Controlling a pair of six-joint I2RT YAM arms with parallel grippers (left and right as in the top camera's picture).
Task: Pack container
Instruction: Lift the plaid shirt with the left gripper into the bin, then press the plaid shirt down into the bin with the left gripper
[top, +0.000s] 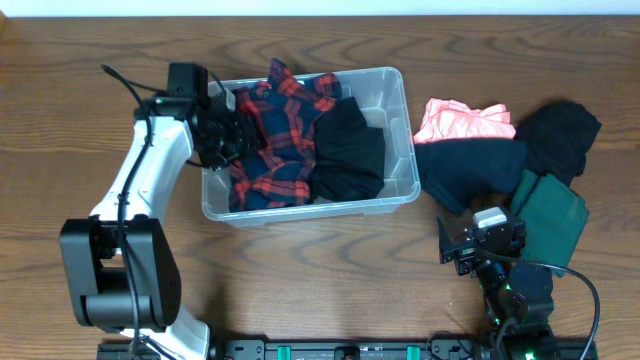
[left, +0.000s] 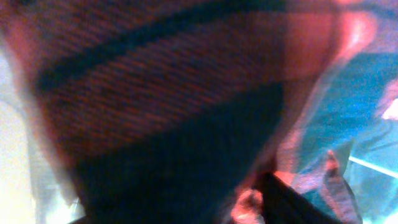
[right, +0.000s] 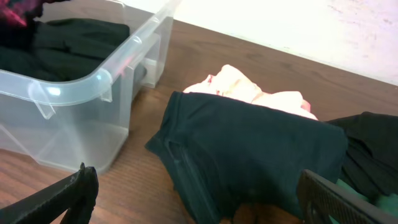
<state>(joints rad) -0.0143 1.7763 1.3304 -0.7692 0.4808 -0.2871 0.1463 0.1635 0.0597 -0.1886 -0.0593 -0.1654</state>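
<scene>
The clear plastic container (top: 310, 208) stands left of centre and holds a red-and-navy plaid shirt (top: 275, 140) and a black garment (top: 350, 150). My left gripper (top: 225, 135) is inside the container at its left wall, on the plaid shirt. Blurred plaid cloth (left: 161, 93) fills the left wrist view, bunched against one dark finger, and the gripper is partly open and opening. My right gripper (top: 475, 250) is open and empty, low over the table by the edge of a navy garment (right: 261, 149). The container corner (right: 93, 93) shows to its left.
A pile of clothes lies right of the container: a pink garment (top: 460, 122), the navy garment (top: 470, 170), a black one (top: 560, 135) and a dark green one (top: 550, 215). The pink garment (right: 249, 93) also shows behind the navy one in the right wrist view.
</scene>
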